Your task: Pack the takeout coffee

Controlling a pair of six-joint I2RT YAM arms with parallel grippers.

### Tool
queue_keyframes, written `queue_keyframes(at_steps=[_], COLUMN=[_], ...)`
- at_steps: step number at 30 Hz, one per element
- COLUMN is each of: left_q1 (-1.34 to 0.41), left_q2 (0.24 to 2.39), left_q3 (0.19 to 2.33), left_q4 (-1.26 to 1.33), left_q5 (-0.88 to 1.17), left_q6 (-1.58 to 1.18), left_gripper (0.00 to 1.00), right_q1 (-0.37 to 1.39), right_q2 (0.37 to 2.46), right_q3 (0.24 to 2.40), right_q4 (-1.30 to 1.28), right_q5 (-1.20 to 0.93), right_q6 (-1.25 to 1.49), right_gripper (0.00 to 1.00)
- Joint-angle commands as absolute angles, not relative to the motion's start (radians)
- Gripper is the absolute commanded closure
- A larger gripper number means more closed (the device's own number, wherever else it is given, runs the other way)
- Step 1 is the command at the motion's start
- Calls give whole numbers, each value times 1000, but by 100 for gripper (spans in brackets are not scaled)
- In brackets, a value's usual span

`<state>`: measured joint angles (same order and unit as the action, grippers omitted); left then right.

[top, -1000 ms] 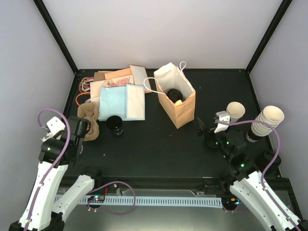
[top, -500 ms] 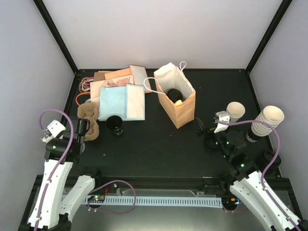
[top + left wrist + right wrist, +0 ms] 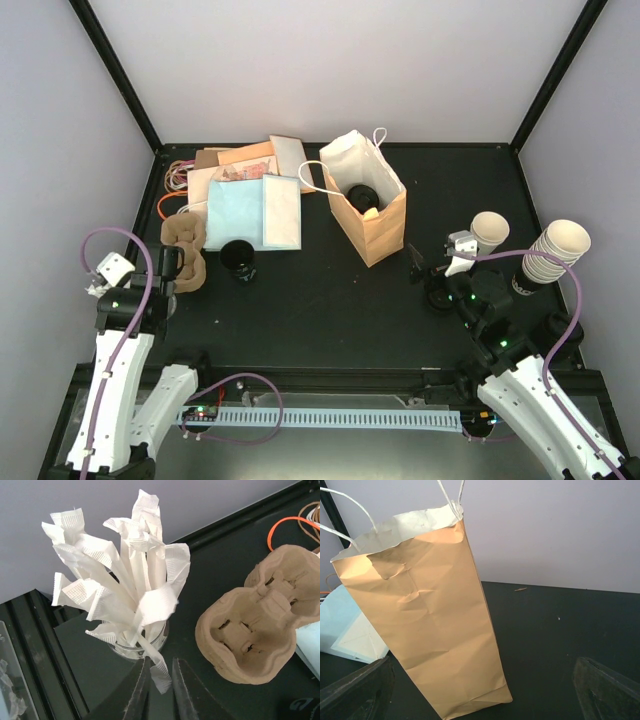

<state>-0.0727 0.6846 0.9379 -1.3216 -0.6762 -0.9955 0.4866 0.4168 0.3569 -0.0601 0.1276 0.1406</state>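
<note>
The takeout coffee (image 3: pixel 361 196) shows only as a round black lid inside the open brown paper bag (image 3: pixel 372 222), which stands upright mid-table. In the left wrist view, a glass jar (image 3: pixel 138 641) holds several white paper-wrapped straws (image 3: pixel 131 575). My left gripper (image 3: pixel 160 660) has narrowed onto the flat end of one wrapped straw (image 3: pixel 161 672), which fills the slit between the fingers. In the top view, the left gripper (image 3: pixel 166 268) sits at the table's left edge. My right gripper (image 3: pixel 424 272) stands wide open and holds nothing, right of the bag (image 3: pixel 432 630).
A brown pulp cup carrier (image 3: pixel 185 243) lies just beyond the left gripper, and is also in the left wrist view (image 3: pixel 260 625). A loose black lid (image 3: pixel 238 258), paper sleeves (image 3: pixel 255 205), a stack of cream cups (image 3: pixel 553 250) and a single cup (image 3: pixel 489 229) lie around the bag.
The left arm has shifted only slightly at the left edge and its jaws have closed from wide to a narrow slit around a straw wrapper. The right arm has not moved.
</note>
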Motion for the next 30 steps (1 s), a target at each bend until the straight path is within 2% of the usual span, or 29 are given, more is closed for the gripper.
queue_keyframes(at_steps=[1,3,10,25,30], left_q1=[-60,-61,-61,-60,-62], left_q2=[676,678,682,708,707], left_q3=[956,975,1072,1351,1474], left_q4=[-1319,-1334,-1380,-1412,-1362], left_q5=[-671,-666,-664,-608,-505], left_q6=[-990,-992,-976,-903,-839], left_gripper=[91,95,98,98,98], right_q1=[483,484,483,483,483], right_q2=[415,420,425,445,454], right_q3=[368,368,371,373,377], right_q4=[-45,-46,-46,-41,-40], right_q5=[114,112,109,97,94], right_q6=[158,156,153,150,149], right_gripper=[0,0,0,0,0])
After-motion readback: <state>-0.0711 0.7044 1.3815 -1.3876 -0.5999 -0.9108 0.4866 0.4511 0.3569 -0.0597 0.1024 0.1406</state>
